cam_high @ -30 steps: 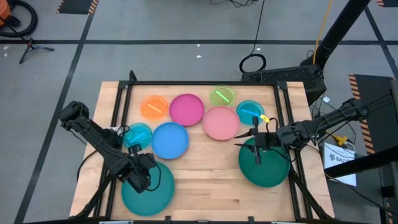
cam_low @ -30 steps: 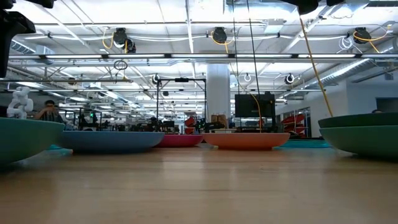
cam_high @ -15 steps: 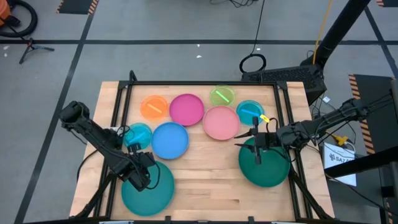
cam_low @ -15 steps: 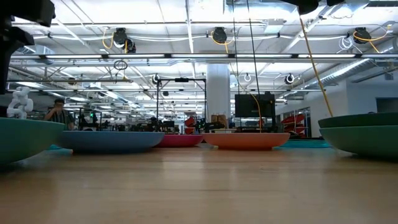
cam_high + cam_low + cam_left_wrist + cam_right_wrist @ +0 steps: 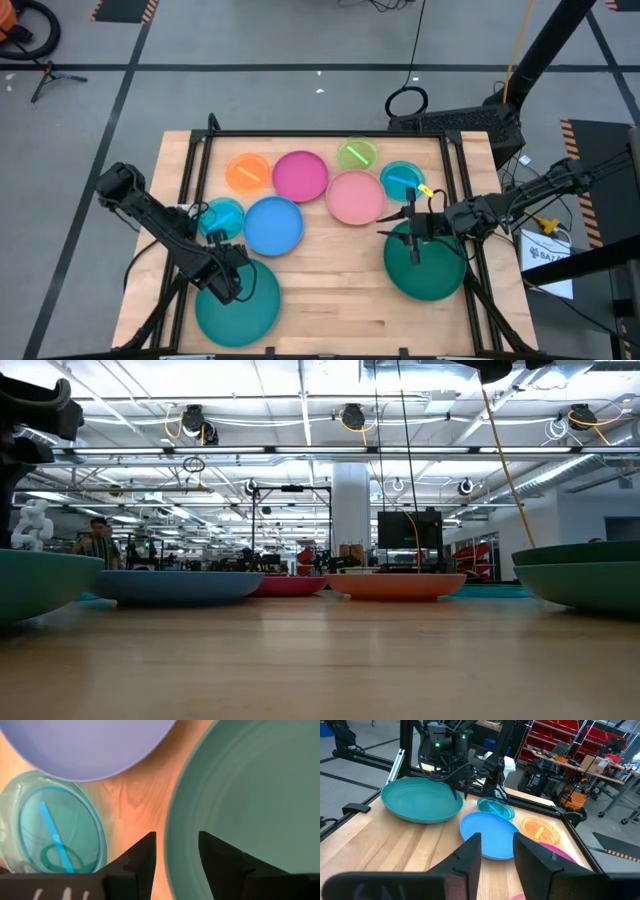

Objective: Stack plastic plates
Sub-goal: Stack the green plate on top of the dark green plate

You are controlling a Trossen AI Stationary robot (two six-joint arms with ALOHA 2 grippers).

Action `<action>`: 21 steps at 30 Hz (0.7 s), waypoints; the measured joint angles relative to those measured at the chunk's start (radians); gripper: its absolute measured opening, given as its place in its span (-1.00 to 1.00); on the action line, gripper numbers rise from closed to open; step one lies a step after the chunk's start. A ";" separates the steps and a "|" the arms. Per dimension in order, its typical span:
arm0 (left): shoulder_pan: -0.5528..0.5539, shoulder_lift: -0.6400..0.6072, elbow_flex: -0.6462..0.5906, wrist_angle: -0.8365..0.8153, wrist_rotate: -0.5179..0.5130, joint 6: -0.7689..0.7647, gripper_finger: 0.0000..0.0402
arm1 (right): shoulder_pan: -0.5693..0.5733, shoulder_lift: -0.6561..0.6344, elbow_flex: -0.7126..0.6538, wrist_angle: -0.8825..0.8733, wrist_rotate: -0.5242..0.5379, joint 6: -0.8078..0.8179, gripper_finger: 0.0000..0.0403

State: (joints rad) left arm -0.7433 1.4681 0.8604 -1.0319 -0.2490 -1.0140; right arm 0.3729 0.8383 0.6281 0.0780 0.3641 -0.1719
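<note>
The large teal plate point(image 5: 240, 305) lies flat at the table's near left. My left gripper point(image 5: 228, 283) is open at its far rim; in the left wrist view my left gripper point(image 5: 177, 837) has one finger over the plate's inside and the other outside it. A dark green plate point(image 5: 428, 268) lies at the near right, and the low view shows it as the top of a two-plate stack point(image 5: 580, 585). My right gripper point(image 5: 405, 236) hovers open above it. Blue point(image 5: 273, 225), pink point(image 5: 355, 197), magenta point(image 5: 300, 175), orange point(image 5: 248, 172), lime point(image 5: 357, 154) and two small light blue plates lie singly. My left gripper stands astride the teal plate's far rim point(image 5: 172, 857), slanting down from the table's left and far side, with the plate flat on the table. Whether a finger touches the rim, I cannot tell.
A small light blue plate point(image 5: 55, 830) and the blue plate point(image 5: 85, 745) lie close to my left gripper. A black frame point(image 5: 320, 133) runs along the table's far edge and sides. Bare wood point(image 5: 330, 285) shows between the teal plate and the dark green stack.
My left arm has shifted slightly above the teal plate; the plates have stayed where they were. My right arm has kept still.
</note>
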 joint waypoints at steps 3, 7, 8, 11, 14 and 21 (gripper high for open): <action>0.000 0.000 -0.005 0.001 -0.015 0.008 -0.23 | 0.000 0.000 0.000 0.000 0.000 0.000 -0.48; 0.002 0.000 -0.029 0.021 -0.018 0.005 -0.23 | 0.000 0.000 0.000 0.000 0.000 0.000 -0.48; 0.002 0.000 -0.040 0.039 -0.018 0.002 -0.23 | 0.000 0.000 0.000 0.000 0.000 0.000 -0.48; 0.002 0.000 -0.076 0.100 -0.018 -0.006 -0.23 | 0.000 0.000 0.000 0.000 0.000 0.000 -0.48; 0.002 0.000 -0.101 0.147 -0.018 -0.009 -0.23 | 0.000 0.000 0.000 0.000 0.000 0.000 -0.48; 0.002 0.000 -0.138 0.177 -0.019 -0.035 -0.23 | 0.000 0.000 0.000 0.000 0.000 0.000 -0.48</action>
State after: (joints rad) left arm -0.7410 1.4677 0.7223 -0.8551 -0.2684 -1.0489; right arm 0.3729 0.8383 0.6281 0.0776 0.3641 -0.1719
